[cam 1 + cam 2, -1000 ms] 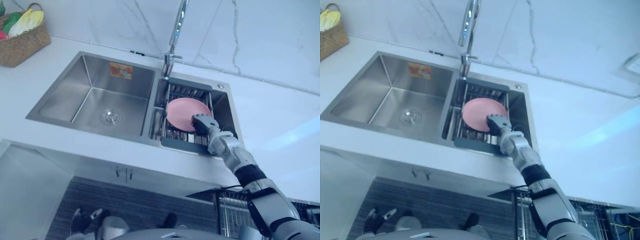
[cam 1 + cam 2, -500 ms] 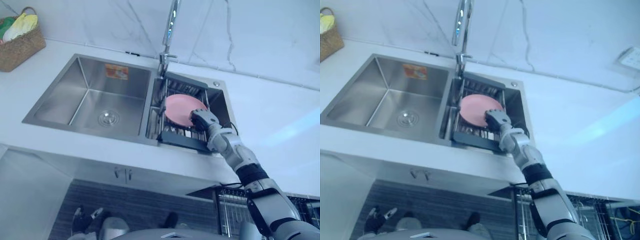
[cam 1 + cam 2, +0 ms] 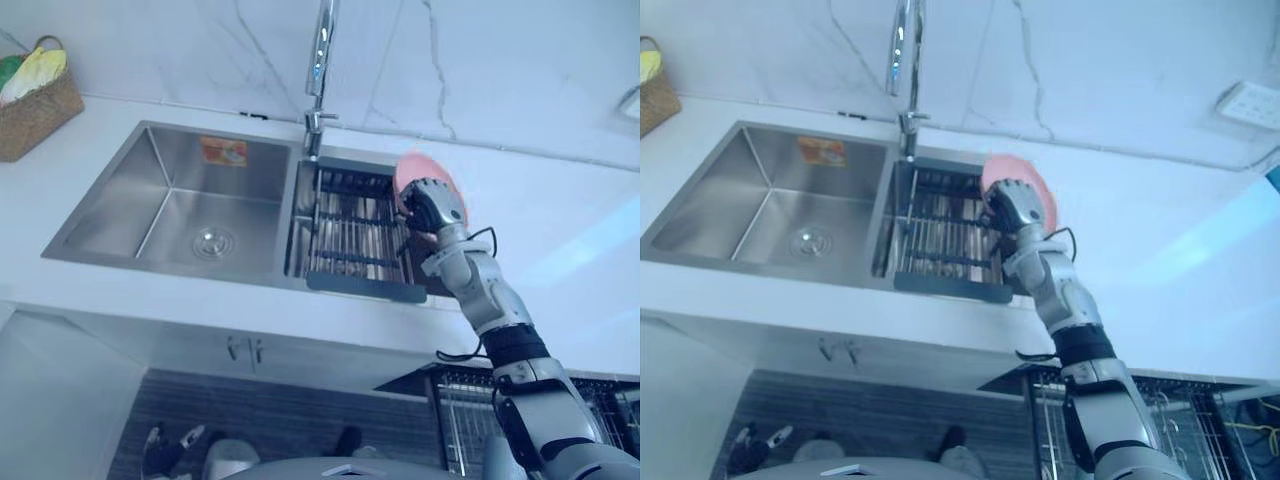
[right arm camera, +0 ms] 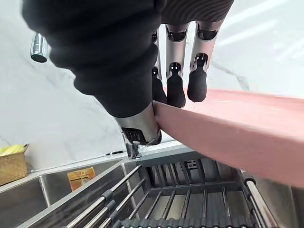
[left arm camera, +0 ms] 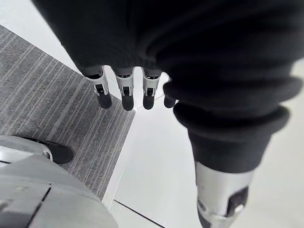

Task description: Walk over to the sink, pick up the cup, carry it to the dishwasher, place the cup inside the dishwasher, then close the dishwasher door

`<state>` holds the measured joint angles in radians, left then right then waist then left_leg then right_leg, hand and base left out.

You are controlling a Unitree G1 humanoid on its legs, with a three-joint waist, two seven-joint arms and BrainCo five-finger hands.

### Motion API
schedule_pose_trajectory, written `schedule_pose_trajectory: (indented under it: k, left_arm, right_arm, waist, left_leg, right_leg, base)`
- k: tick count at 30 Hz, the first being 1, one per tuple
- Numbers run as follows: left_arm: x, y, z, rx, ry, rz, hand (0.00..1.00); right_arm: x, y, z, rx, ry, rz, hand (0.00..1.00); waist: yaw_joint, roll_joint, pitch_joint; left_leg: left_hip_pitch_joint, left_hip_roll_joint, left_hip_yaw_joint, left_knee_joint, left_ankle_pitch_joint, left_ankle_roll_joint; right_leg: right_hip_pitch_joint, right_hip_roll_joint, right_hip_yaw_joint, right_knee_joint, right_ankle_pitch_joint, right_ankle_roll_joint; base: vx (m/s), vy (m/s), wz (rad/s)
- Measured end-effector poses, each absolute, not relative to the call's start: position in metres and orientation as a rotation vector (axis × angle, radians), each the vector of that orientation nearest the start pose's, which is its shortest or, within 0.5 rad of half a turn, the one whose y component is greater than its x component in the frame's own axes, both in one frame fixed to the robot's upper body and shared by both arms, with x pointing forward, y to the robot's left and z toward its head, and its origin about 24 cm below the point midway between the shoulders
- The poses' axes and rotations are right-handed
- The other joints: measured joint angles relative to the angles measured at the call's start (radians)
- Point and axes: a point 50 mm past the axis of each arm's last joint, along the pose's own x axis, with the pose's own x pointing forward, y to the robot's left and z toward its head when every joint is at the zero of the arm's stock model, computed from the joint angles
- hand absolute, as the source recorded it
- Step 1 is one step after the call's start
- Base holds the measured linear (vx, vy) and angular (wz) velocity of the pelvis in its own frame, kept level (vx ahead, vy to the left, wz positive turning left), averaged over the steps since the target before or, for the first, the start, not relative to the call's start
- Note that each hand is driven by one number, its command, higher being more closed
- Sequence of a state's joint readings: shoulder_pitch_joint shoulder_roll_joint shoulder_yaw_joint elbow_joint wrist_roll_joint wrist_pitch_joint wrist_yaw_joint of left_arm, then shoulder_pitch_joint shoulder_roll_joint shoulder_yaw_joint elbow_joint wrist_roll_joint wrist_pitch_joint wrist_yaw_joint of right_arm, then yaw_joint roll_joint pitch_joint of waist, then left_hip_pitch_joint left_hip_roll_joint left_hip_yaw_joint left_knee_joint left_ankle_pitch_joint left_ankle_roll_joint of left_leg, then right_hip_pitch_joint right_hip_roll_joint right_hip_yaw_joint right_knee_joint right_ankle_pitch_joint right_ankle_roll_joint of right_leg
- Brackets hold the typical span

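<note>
Right hand (image 3: 435, 206): you see it pinching pink plate (image 3: 408, 171) above sink rack (image 3: 350, 236)
Left hand (image 5: 125, 92): fingers loose, over striped floor (image 5: 42, 104)
Counter (image 3: 565, 262): white

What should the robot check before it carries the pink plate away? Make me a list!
1. Plate pinched by the right hand: ok.
2. Plate up above the sink rack, not touching it: ok.
3. Plate apart from the faucet: ok.
4. Left hand free, fingers straight: ok.
5. Grip strong enough for walking: cannot tell.
</note>
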<state>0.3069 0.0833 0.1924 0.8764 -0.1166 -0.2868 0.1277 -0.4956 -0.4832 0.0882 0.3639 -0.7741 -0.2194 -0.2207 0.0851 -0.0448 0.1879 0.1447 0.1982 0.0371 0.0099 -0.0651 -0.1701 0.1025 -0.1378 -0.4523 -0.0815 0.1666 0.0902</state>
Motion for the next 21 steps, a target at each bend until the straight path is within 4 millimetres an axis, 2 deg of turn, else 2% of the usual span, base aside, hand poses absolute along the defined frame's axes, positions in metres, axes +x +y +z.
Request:
schedule_pose_trajectory:
  k: [5, 21]
  left_arm:
    - [0.0553, 0.228, -0.1426, -0.009, 0.864, 0.49, 0.0]
    - [0.0551, 0.2283, -0.1426, -0.009, 0.864, 0.491, 0.0]
  right_arm:
    - [0.3371, -0.2059, 0.1404, -1.23, -0.439, -0.091, 1.0]
    - [0.3374, -0.2042, 0.1387, -1.204, -0.417, -0.038, 1.0]
  waist:
    - [-0.001, 0.008, -0.006]
    - [-0.005, -0.003, -0.027]
  left_leg:
    - [0.011, 0.0, 0.003, -0.018, 0.011, 0.0]
    - [0.015, 0.0, 0.004, -0.025, 0.014, 0.001]
  right_leg:
    - [-0.001, 0.0, 0.0, 0.0, 0.0, 0.0]
    - [-0.001, 0.0, 0.0, 0.0, 0.001, 0.001]
  base:
    - [0.0, 0.0, 0.0]
    - [0.0, 0.002, 0.0]
